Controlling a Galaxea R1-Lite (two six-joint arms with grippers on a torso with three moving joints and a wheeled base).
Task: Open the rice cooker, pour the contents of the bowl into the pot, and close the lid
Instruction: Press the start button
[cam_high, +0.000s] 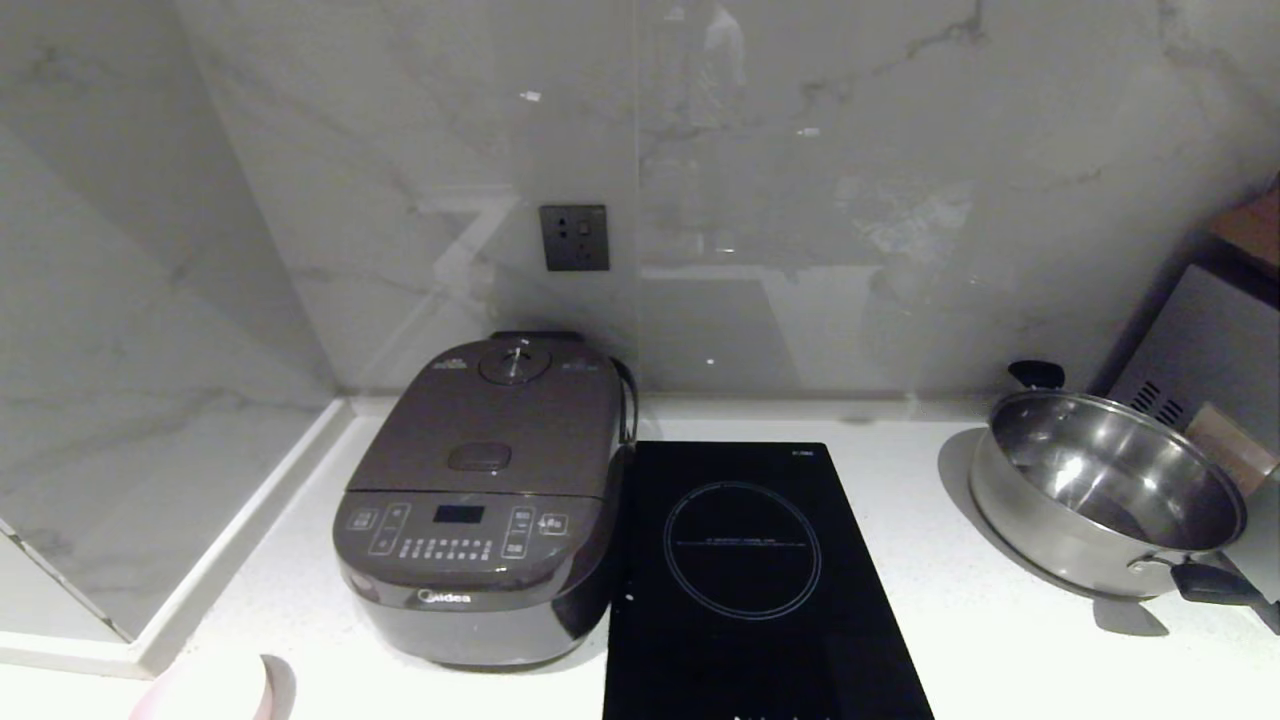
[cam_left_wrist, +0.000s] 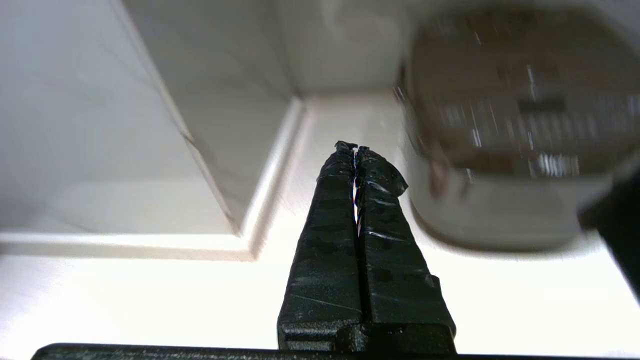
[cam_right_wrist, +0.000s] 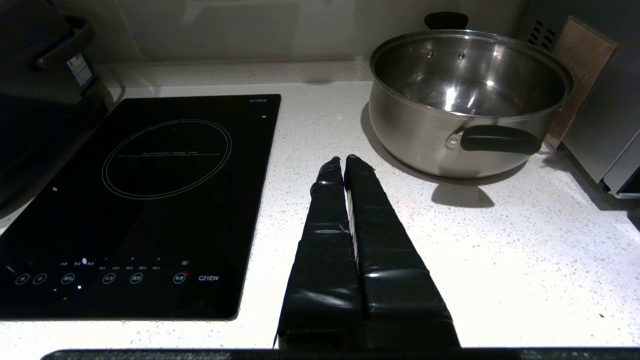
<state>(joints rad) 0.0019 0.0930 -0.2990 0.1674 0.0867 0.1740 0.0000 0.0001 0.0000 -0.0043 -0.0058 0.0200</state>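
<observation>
1. Opening is the step in hand: the lid (cam_high: 490, 425) is down on the rice cooker (cam_high: 480, 510); the bowl (cam_high: 205, 688) sits just front-left of the cooker
2. The left gripper (cam_left_wrist: 356, 148), jaws together, hovers left of the cooker; next it must press the lid's oval button (cam_high: 479, 457)
3. The right gripper (cam_right_wrist: 344, 160), pressed together, idles well right of the cooker

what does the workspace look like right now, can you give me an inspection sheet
surface: white speckled countertop, lit brightly.
job's things: rice cooker at the back left corner, lid closed; pale pink bowl just showing at the near left edge, contents not visible; inner pot hidden.
clutter: black induction hob right beside the cooker; steel pan with black handles at far right, empty.
grippers: left gripper shut, empty, above the counter near the cooker's left side; right gripper shut, empty, between hob and pan.
cables: a cord behind the cooker's right side, by the wall.
surroundings: marble-look wall with a dark wall socket; grey appliance behind the pan.
</observation>
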